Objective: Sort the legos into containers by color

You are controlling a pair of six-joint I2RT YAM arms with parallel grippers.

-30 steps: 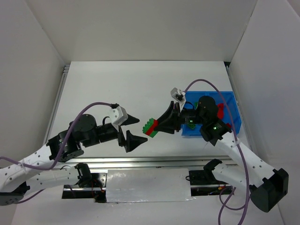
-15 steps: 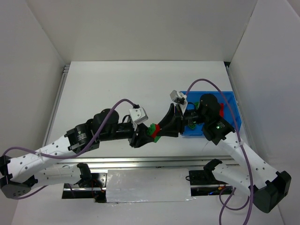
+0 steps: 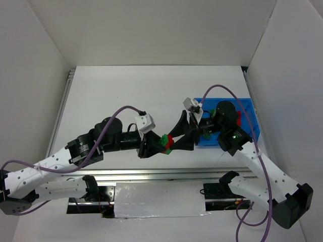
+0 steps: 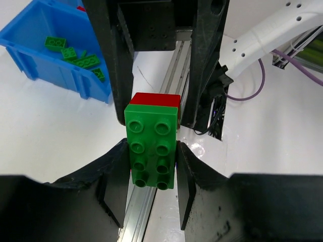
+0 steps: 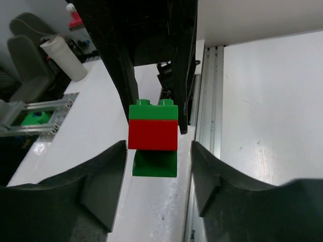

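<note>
You have the joined bricks (image 3: 166, 141) above the near edge of the tabletop (image 3: 126, 91), long axis running crosswise to the line between the arms. The left jaws clamp the green brick (image 4: 152, 151); the right jaws stand parted around the red brick (image 5: 152, 134).

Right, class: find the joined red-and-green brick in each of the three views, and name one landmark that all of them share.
Top external: the red-and-green brick sits low centre, between the two arms' tips.
Left wrist: brick at centre, green studs facing the camera, pinched by the left fingers.
Right wrist: brick at centre, red band between green.
Shared landmark: the metal rail along the table's near edge; it runs past the brick in both wrist views.
</note>
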